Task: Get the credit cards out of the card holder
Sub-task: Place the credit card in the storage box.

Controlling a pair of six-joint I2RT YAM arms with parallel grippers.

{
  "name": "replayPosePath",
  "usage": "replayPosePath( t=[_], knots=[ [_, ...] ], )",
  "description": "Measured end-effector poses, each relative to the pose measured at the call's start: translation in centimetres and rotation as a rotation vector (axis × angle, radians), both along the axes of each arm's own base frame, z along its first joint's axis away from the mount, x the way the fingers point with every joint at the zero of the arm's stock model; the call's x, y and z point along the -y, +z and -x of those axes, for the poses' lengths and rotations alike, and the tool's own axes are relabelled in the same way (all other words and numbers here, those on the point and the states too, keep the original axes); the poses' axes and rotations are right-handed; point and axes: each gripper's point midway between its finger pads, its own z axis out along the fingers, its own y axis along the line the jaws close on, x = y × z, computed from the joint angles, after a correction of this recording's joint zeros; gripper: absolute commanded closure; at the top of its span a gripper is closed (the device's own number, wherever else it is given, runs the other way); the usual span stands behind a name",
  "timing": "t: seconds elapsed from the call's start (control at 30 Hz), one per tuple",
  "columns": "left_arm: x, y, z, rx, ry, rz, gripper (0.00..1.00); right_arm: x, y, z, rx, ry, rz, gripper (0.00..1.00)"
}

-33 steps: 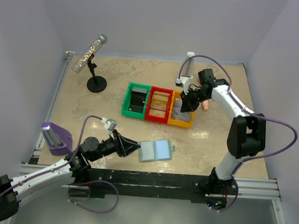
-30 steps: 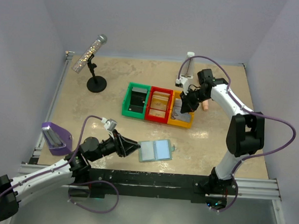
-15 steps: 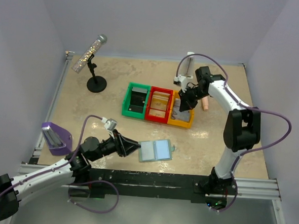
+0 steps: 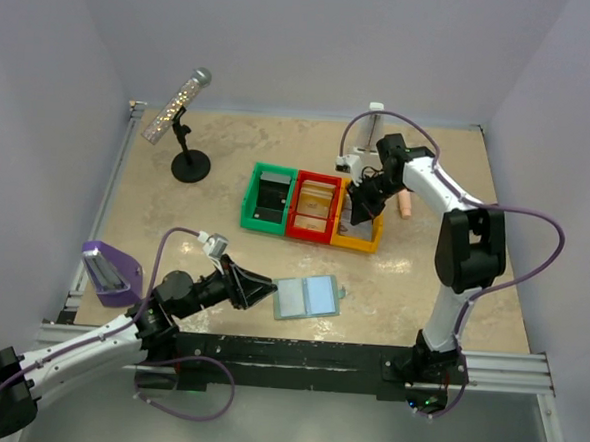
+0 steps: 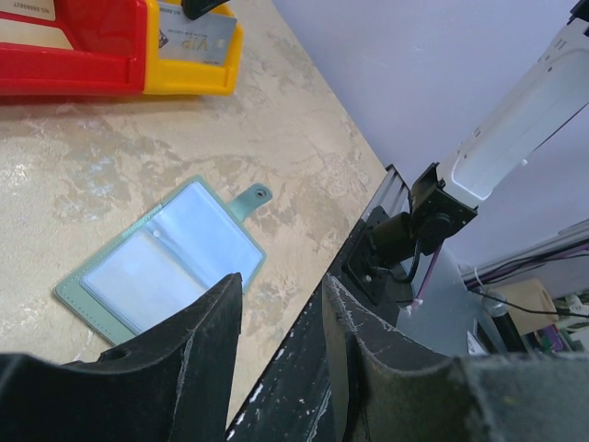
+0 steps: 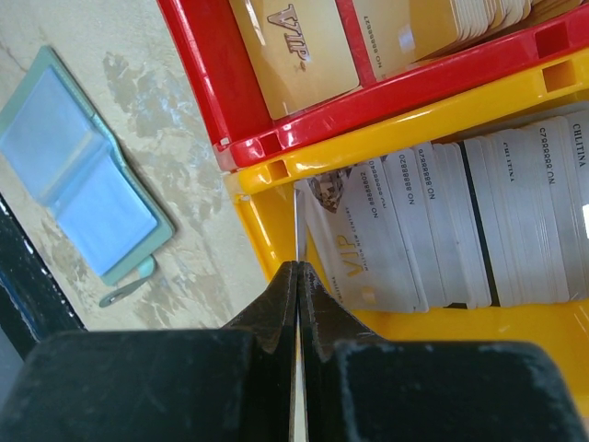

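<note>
The card holder (image 4: 307, 298) lies open on the table near the front edge, its two pale blue panels facing up; it also shows in the wrist views (image 5: 166, 262) (image 6: 78, 175). My left gripper (image 4: 263, 289) (image 5: 281, 290) stands open just left of it, apart from it, with nothing between its fingers. My right gripper (image 4: 362, 207) (image 6: 297, 267) is shut on a credit card (image 6: 295, 221) seen edge-on, held upright over the yellow bin (image 6: 253, 216). That credit card (image 5: 198, 29) is pale grey with VIP lettering. Several similar cards (image 6: 479, 230) lie in the yellow bin.
Green (image 4: 265, 226), red (image 4: 311, 236) and yellow (image 4: 358, 247) bins stand in a row mid-table; gold cards (image 6: 294, 46) fill the red one. A microphone on a stand (image 4: 189, 159) is at back left, a purple object (image 4: 106, 273) at the left edge, a small pink item (image 4: 405, 207) right of the bins.
My right gripper has shifted a little lower over the yellow bin, still holding the card. The left arm and the card holder have not moved.
</note>
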Motion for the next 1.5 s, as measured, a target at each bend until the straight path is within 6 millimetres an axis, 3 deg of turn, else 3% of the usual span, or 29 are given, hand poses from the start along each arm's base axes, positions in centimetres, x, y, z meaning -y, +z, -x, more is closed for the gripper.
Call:
replayPosePath(
  t=[0.43, 1.13, 1.5],
  knots=[
    [0.0, -0.2, 0.0, -0.006, 0.000, -0.006, 0.55, 0.4, -1.3, -0.1, -0.049, -0.020, 0.040, 1.00],
    [0.1, -0.7, -0.1, -0.018, -0.001, -0.019, 0.55, 0.8, -1.5, -0.2, -0.061, -0.059, 0.068, 0.81],
    [0.1, -0.5, 0.0, -0.021, 0.000, -0.011, 0.55, 1.1, -1.5, -0.5, -0.056, -0.085, 0.090, 0.79]
  ],
)
